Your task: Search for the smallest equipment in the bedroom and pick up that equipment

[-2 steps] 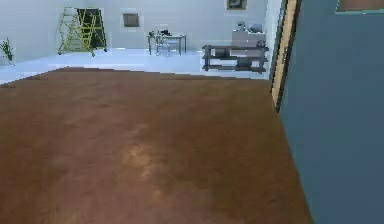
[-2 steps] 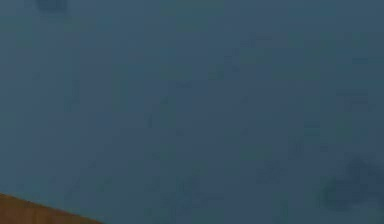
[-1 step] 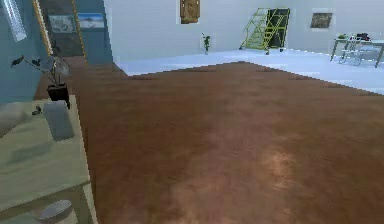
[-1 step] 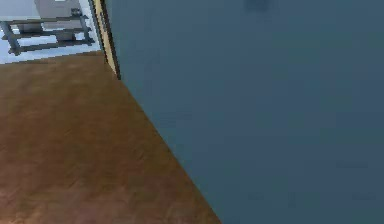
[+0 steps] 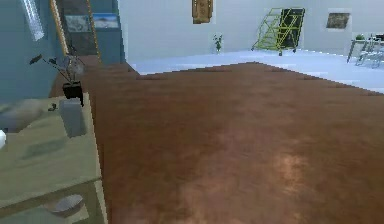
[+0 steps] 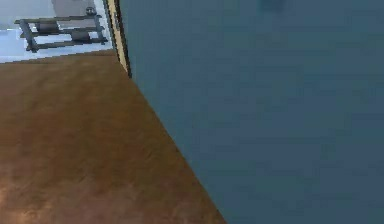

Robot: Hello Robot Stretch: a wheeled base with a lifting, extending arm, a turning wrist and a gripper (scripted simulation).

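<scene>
Brown floor (image 5: 230,140), pale green tabletop (image 5: 45,165), blue wall (image 6: 270,110), yellow-green ladder (image 5: 278,30), black pot (image 5: 73,93).

In the forward view the pale surface (image 5: 40,172) runs off the left edge; a rounded pale thing (image 5: 12,115) on it is cut by the left edge, and a small flat thing (image 5: 68,203) near its front corner is too small to name. Far off, the top edge clips a framed picture (image 5: 202,10) and the right edge some grey furniture (image 5: 368,50). In the arm side view the blobs on a dark rack (image 6: 65,32) are too small to name.
</scene>
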